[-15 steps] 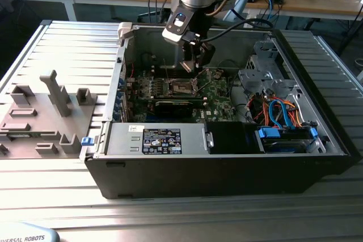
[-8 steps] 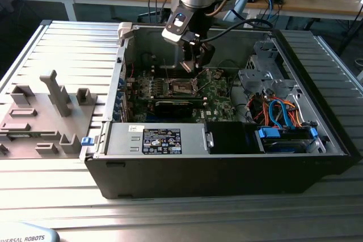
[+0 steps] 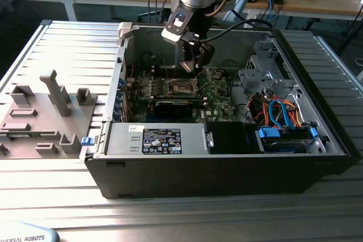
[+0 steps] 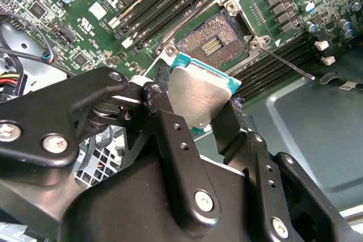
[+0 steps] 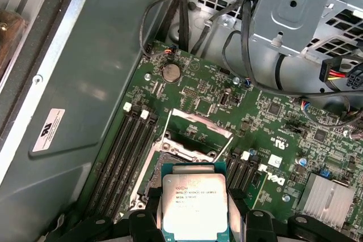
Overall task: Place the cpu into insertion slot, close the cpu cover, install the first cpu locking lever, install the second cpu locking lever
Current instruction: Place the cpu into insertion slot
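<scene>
Closest to me in the exterior view, the ribbed counter (image 3: 170,213) is carrying the open computer case (image 3: 227,168), with a grey fixture tray (image 3: 51,106) lying at nine o'clock from it. I am watching the gripper (image 3: 193,75) hanging inside the case, just above the insertion slot (image 3: 180,87) on the green circuit board (image 3: 215,97).

In the second wrist view the gripper (image 4: 195,118) is clamping the cpu (image 4: 201,89) by two opposite edges, silvery top showing. The chip is sitting clear of the bare insertion slot (image 4: 210,43), and a thin lever (image 4: 286,62) is sticking out beside the socket.

In the first wrist view the cpu (image 5: 194,205) is hovering near the insertion slot (image 5: 173,158), and the cpu cover (image 5: 198,124) is standing open just beyond it.
</scene>
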